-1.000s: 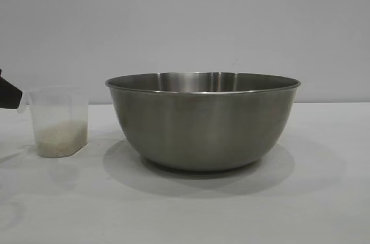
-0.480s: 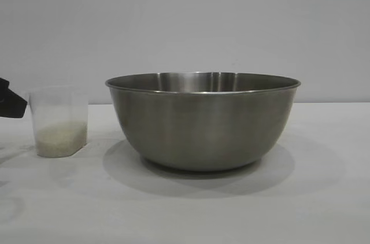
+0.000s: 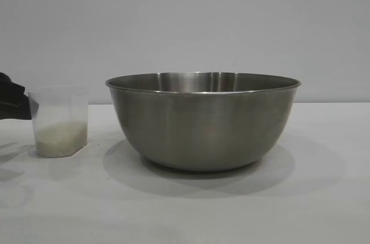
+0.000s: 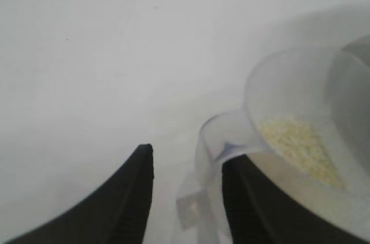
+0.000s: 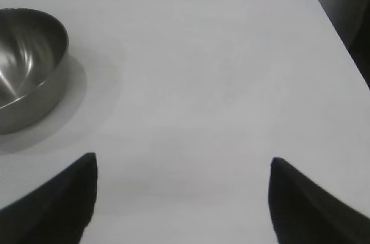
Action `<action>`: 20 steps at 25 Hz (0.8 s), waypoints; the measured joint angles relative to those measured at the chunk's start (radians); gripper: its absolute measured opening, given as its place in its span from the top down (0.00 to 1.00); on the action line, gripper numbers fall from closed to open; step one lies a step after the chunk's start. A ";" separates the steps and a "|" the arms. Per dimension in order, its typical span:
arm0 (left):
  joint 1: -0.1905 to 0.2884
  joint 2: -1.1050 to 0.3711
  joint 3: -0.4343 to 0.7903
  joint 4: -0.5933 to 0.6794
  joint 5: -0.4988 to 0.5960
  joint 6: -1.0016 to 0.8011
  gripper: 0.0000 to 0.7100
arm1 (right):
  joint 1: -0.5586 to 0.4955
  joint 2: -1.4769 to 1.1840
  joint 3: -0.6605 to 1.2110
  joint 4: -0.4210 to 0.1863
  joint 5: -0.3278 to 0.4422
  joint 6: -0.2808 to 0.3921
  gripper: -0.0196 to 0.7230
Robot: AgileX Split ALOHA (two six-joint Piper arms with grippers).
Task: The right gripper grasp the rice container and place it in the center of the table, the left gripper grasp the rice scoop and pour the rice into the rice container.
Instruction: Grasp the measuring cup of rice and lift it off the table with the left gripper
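White counter (image 3: 324, 209) | steel bowl (image 3: 202, 119) centred | left claw (image 4: 185, 198) partly open, straddling rice scoop (image 4: 300, 157) handle | right claw (image 5: 182, 198) wide, idle.

text: none legible | labels: none | numbers: none | any view
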 joint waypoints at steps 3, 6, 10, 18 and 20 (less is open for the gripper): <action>0.000 0.002 -0.022 0.002 0.000 -0.007 0.67 | 0.000 0.000 0.000 0.000 0.000 0.000 0.24; 0.000 0.013 -0.045 0.015 0.000 -0.009 0.67 | 0.000 0.000 0.000 0.000 0.000 0.000 0.24; 0.000 0.040 -0.072 0.065 0.000 -0.010 0.73 | 0.000 0.000 0.000 0.000 0.000 0.000 0.24; 0.000 0.046 -0.091 0.128 0.000 -0.010 1.00 | 0.000 0.000 0.000 0.000 0.000 0.000 0.24; 0.000 0.046 -0.091 0.132 0.000 -0.004 1.00 | 0.000 0.000 0.000 0.000 0.000 0.000 0.24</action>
